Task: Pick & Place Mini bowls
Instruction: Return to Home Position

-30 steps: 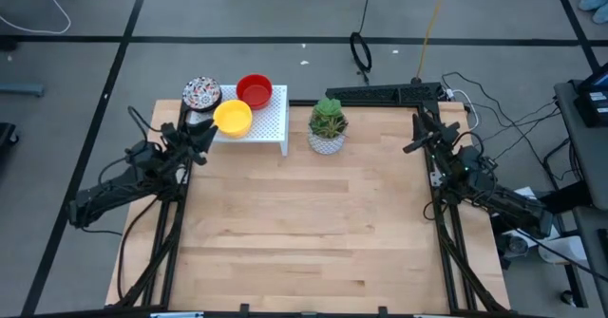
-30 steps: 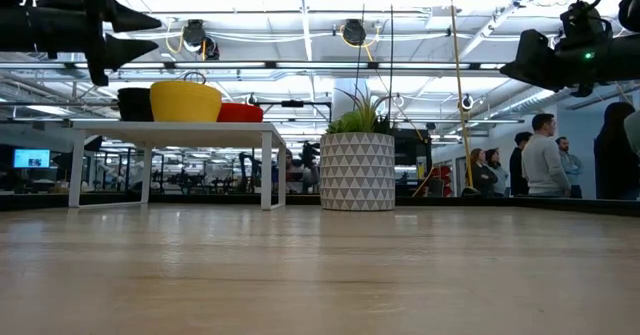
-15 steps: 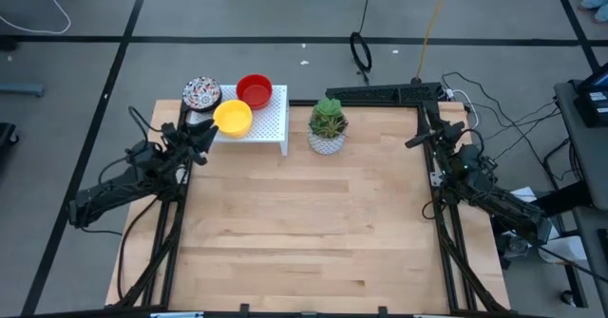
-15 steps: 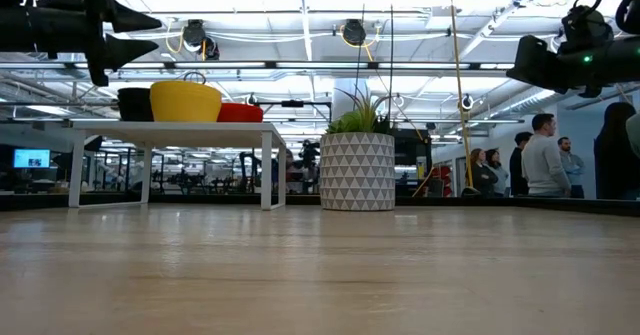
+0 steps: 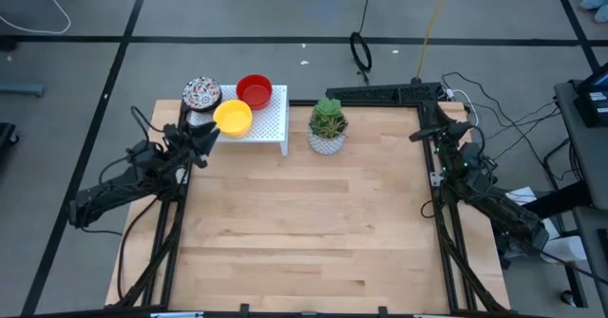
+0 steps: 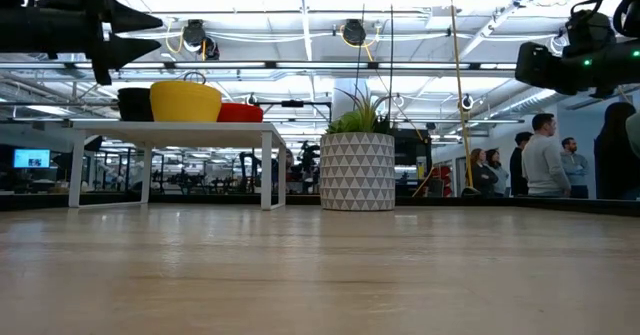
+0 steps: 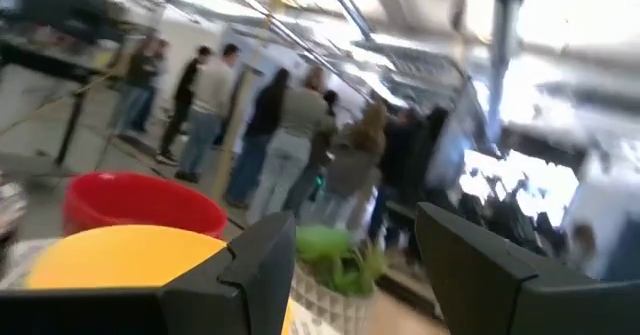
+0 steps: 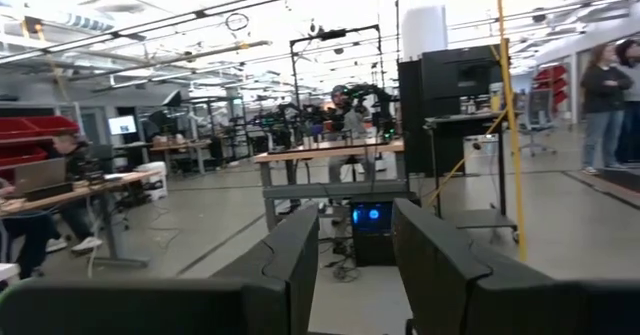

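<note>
Three mini bowls sit on top of a white perforated stand (image 5: 261, 123) at the table's far left: a patterned one (image 5: 201, 93), a red one (image 5: 254, 90) and a yellow one (image 5: 233, 117). No other bowls show. My left gripper (image 5: 207, 136) hovers open just left of the yellow bowl (image 7: 120, 260), higher than its rim (image 6: 158, 33), and touches nothing. The red bowl (image 7: 140, 205) stands behind the yellow one. My right gripper (image 5: 425, 130) is open, raised above the table's far right edge and holding nothing (image 8: 355, 265).
A white patterned pot with a green plant (image 5: 328, 126) stands right of the stand, near the far edge (image 6: 357, 170). The wooden tabletop (image 5: 313, 223) spreads out in front of them. People stand in the room beyond the table (image 6: 545, 160).
My right gripper has drawn back a little toward the table's far right corner, turning slightly as it went. My left gripper and the bowls have stayed where they were.
</note>
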{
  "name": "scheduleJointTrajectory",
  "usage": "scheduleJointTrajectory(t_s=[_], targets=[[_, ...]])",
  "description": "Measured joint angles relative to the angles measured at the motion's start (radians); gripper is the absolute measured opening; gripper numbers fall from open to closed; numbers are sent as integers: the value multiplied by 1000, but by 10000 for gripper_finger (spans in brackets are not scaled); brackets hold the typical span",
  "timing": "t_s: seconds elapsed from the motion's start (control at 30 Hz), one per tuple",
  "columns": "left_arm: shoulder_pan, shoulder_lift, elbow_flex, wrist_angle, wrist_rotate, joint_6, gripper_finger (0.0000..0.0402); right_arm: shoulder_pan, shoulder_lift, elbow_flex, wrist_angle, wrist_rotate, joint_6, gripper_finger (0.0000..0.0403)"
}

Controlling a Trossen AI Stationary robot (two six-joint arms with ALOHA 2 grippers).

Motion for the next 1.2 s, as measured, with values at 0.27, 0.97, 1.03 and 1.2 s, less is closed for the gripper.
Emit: scheduleJointTrajectory(t_s=[0.27, 0.97, 1.03, 1.2], targets=[[0, 0, -3, -103, 112, 97, 212, -27, 0, 0, 0, 0, 0, 117], [-61, 11, -99, 7, -35, 164, 212, -27, 0, 0, 0, 0, 0, 116], [-61, 11, -99, -13, -69, 150, 212, -27, 0, 0, 0, 0, 0, 116], [-61, 10, -99, -26, -76, 113, 212, -27, 0, 0, 0, 0, 0, 116]])
